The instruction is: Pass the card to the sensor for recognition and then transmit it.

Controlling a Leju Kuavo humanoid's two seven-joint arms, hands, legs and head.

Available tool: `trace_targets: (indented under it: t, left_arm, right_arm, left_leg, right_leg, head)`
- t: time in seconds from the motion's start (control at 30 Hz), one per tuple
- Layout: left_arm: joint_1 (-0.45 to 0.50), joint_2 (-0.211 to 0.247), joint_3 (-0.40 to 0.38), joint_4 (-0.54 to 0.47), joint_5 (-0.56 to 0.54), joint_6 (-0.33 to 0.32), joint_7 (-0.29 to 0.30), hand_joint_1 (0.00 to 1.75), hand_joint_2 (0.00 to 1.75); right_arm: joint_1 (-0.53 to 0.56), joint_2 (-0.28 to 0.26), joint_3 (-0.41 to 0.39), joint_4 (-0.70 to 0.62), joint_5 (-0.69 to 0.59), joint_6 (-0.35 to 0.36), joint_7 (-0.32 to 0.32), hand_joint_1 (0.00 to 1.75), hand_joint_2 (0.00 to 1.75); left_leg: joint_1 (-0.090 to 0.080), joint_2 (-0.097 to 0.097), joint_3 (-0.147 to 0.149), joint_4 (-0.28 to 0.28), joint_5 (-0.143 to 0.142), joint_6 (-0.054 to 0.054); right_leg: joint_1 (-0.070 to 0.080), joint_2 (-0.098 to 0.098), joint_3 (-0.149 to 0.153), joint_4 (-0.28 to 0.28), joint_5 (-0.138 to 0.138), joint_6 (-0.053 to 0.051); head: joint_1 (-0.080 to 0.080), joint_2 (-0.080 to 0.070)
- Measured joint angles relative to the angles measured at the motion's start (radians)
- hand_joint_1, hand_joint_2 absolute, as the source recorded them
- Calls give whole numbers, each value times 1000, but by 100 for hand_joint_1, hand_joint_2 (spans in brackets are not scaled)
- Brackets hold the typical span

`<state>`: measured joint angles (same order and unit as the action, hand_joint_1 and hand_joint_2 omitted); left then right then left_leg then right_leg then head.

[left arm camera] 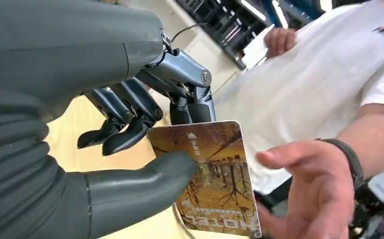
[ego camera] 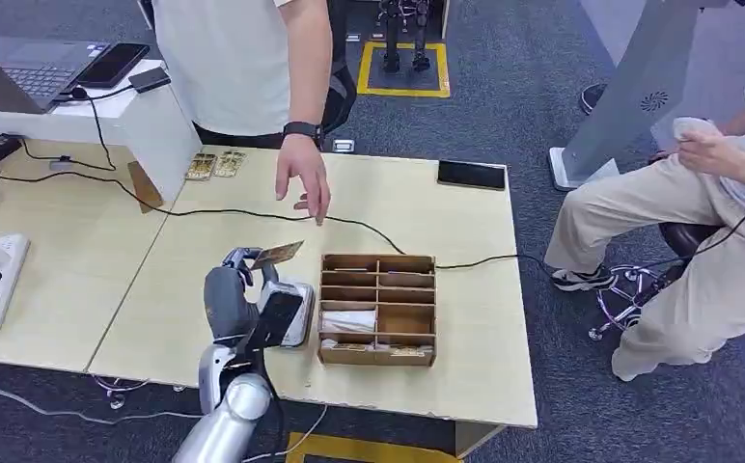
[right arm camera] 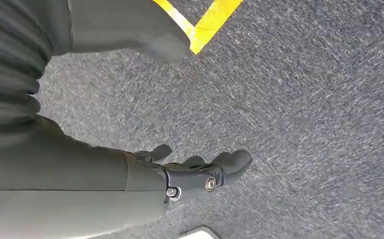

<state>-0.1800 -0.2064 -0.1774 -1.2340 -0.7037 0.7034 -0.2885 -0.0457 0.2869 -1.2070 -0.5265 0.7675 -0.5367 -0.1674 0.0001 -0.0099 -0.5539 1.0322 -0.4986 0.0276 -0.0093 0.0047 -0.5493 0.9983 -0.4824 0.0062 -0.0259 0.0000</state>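
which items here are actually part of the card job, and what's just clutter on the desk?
Job:
- hotel card, pinched in the left hand
- sensor unit under that hand
- person's hand reaching over the table

Lying about:
- wooden divider box
- black phone
- spare cards
- laptop
- black cable
- right hand, hanging over the carpet, holds nothing

On the table (ego camera: 465,386) lay one compartmented wooden box (ego camera: 378,309) at the centre, one card reader (ego camera: 287,311) at its nine o'clock, and one black phone (ego camera: 471,175) toward one o'clock. Two cards (ego camera: 214,165) lay side by side at eleven o'clock, and one more card (left arm camera: 212,174) was held in one robot hand (ego camera: 243,289). Two people (ego camera: 243,68) were present, and one laptop (ego camera: 31,72) sat at ten o'clock.
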Motion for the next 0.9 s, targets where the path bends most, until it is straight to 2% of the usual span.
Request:
trace_targets:
  t: [0.1,0.17,0.37,0.4,0.43,0.7,0.8,0.9]
  left_arm:
    - [-35,2,0,-23,-33,0,29,175,175]
    - [-110,10,0,-19,-87,-1,74,175,175]
    - [-157,12,0,-8,-135,-1,81,175,175]
    - [-162,12,0,-5,-137,-1,81,96,175]
    - [-167,11,0,-2,-137,-1,81,0,175]
    - [-177,0,0,1,-148,-1,44,0,175]
    - [-174,-2,0,-1,-70,-17,7,0,175]
    - [-139,13,-29,-51,98,-81,-52,0,175]
  right_arm:
    - [-2,0,0,7,2,-6,-4,0,175]
    - [-10,-5,0,33,16,-15,-13,0,175]
    - [-19,-18,1,61,16,-20,-24,0,175]
    - [-21,-21,2,66,16,-22,-26,0,175]
    - [-22,-22,2,71,16,-26,-28,0,175]
    - [-24,-32,4,92,12,-36,-39,0,175]
    - [-24,-33,4,95,9,-37,-39,0,175]
    - [-22,-34,4,96,-5,-35,-39,0,175]
  left_leg:
    - [0,0,0,0,0,0]
    - [0,0,0,0,0,0]
    - [0,0,0,0,0,0]
    - [0,0,0,0,0,0]
    - [0,0,0,0,0,0]
    - [0,0,-1,0,0,0]
    - [0,0,-1,0,0,0]
    - [0,1,-1,0,0,0]
  right_leg:
    - [0,0,0,0,0,0]
    - [0,0,0,0,0,0]
    - [0,0,0,0,0,0]
    - [0,0,0,0,0,0]
    - [0,0,0,0,0,0]
    - [0,1,0,0,0,0]
    - [0,1,0,0,0,0]
    - [0,1,-1,0,0,0]
  head:
    - [0,0]
    - [0,0]
    - [0,0]
    - [0,0]
    - [0,0]
    - [0,0]
    - [0,0]
    - [0,0]
